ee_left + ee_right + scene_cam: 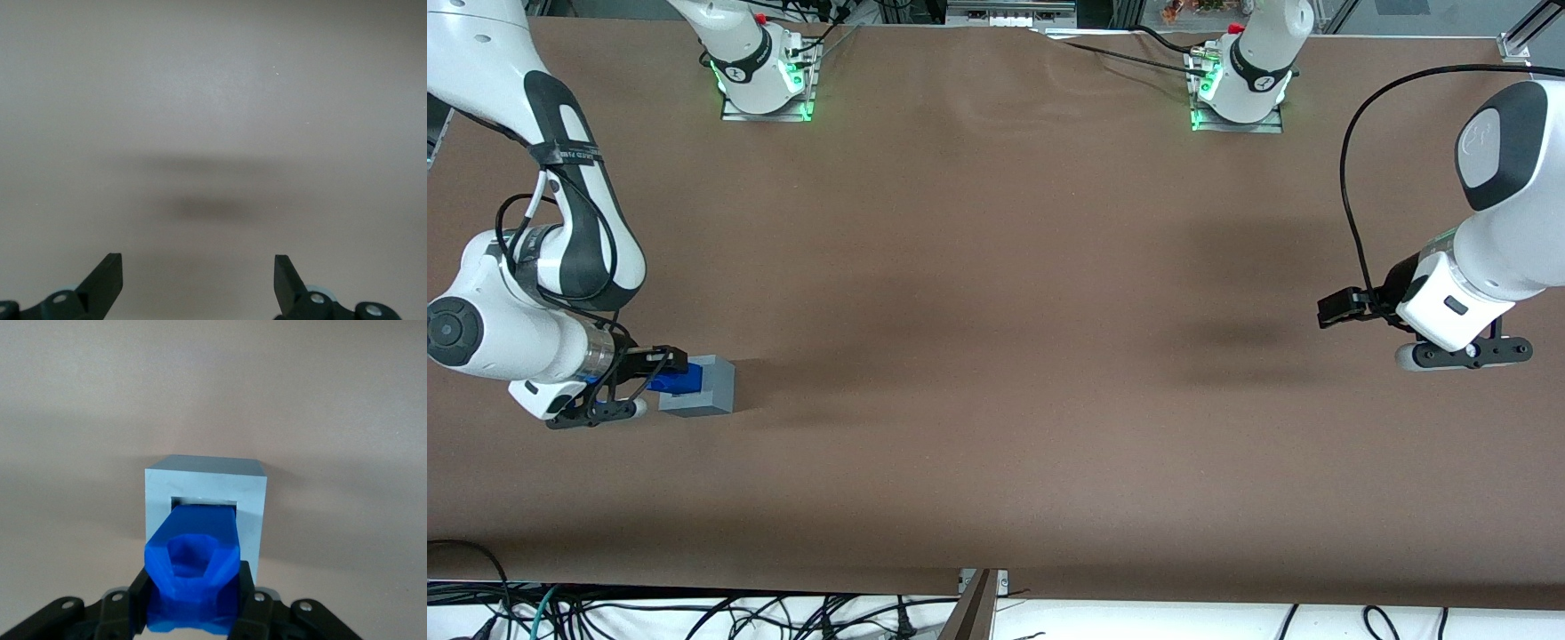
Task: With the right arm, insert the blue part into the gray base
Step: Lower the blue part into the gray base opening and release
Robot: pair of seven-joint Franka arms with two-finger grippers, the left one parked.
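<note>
The gray base (703,388) lies on the brown table toward the working arm's end, its square recess turned up toward my gripper. My right gripper (660,366) is shut on the blue part (674,380) and holds it upright in the base. In the right wrist view the blue part (193,567) sits between the black fingers (248,600), and its lower end reaches into the recess of the gray base (205,495). How deep it sits in the recess is hidden.
The two arm mounts (763,84) (1238,93) with green lights stand at the table edge farthest from the front camera. Cables (694,613) hang below the table's near edge. The parked arm (1458,302) hovers at its end of the table.
</note>
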